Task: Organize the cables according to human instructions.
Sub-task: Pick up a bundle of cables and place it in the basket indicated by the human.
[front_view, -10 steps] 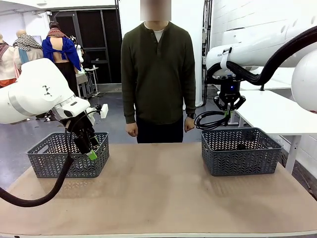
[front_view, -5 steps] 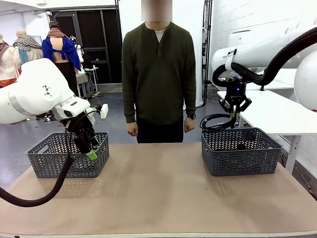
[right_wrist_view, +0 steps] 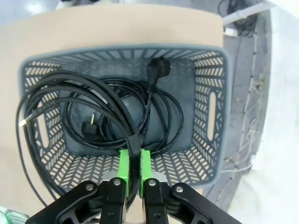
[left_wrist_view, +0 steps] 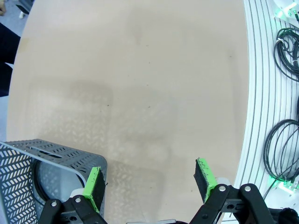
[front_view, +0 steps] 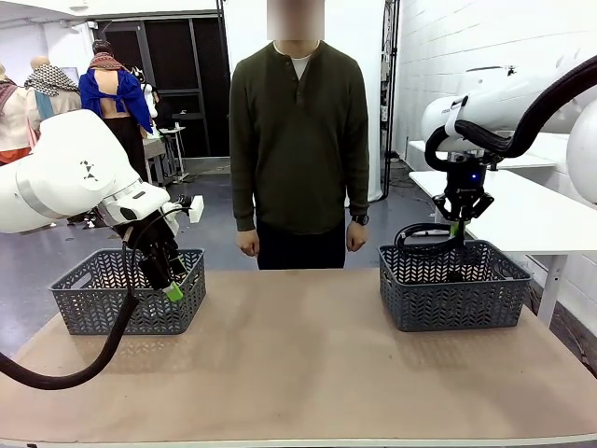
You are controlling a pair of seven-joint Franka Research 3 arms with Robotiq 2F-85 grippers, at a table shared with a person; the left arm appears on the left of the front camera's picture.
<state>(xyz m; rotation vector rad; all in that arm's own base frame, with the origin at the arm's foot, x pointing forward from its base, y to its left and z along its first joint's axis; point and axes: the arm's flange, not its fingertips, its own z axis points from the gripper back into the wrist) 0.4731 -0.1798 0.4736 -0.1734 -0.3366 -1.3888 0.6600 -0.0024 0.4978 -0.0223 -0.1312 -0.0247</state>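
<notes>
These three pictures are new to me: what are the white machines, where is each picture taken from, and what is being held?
They are two robot arms at a tan table, facing a standing person. The wide picture comes from a fixed camera between the arms. The other two come from cameras on the wrists, looking along each gripper's green-padded fingers. The left gripper is open and empty, beside the left basket. The right gripper is shut on a coiled black cable, hanging it above the right basket. Another cable already lies inside that basket.
</notes>
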